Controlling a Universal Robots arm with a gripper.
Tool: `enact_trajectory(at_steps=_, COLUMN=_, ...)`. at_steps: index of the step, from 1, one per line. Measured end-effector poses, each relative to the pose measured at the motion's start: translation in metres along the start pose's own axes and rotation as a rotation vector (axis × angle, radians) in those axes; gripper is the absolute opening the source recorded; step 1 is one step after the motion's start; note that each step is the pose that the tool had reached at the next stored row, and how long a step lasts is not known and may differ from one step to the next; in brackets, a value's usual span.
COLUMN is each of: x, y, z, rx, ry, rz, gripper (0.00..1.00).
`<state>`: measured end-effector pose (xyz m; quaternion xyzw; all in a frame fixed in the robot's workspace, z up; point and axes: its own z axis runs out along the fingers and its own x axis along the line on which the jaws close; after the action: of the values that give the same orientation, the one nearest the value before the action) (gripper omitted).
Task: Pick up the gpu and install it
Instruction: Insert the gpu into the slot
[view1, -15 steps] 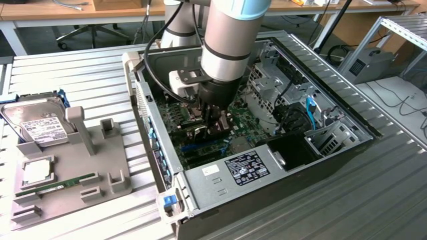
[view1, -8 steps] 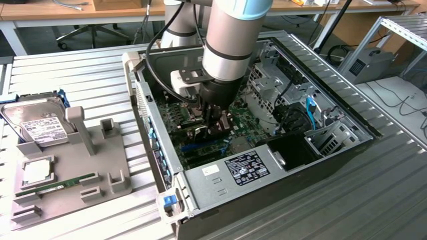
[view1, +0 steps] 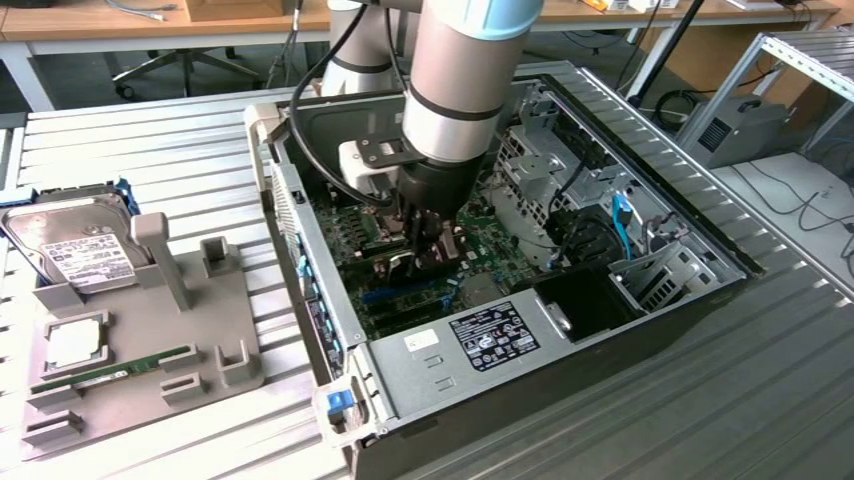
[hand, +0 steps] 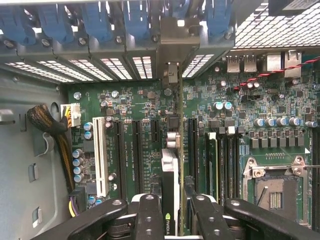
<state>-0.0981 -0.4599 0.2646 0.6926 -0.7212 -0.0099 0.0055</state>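
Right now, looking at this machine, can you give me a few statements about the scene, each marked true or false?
1. The gripper holds the gpu inside the case. True.
2. The hard drive is mounted in the case. False: it rests on the gray tray outside, at the exterior view's left.
3. The case lies open, with the motherboard exposed. True.
4. The RAM stick is in the gripper. False: it lies on the tray.
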Motion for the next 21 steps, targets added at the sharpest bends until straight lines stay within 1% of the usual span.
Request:
enact_trajectory(at_steps=8, x=0.0000, y=0.0002, z=-0.0024, rx=0.0001, ry=-0.0001, rz=0.000, gripper=0.27)
enact_trajectory(at_steps=21, x=-0.0001, y=-0.0020, z=-0.0024, rx=0.0003, ry=-0.0001, rz=-0.002, gripper=0.27)
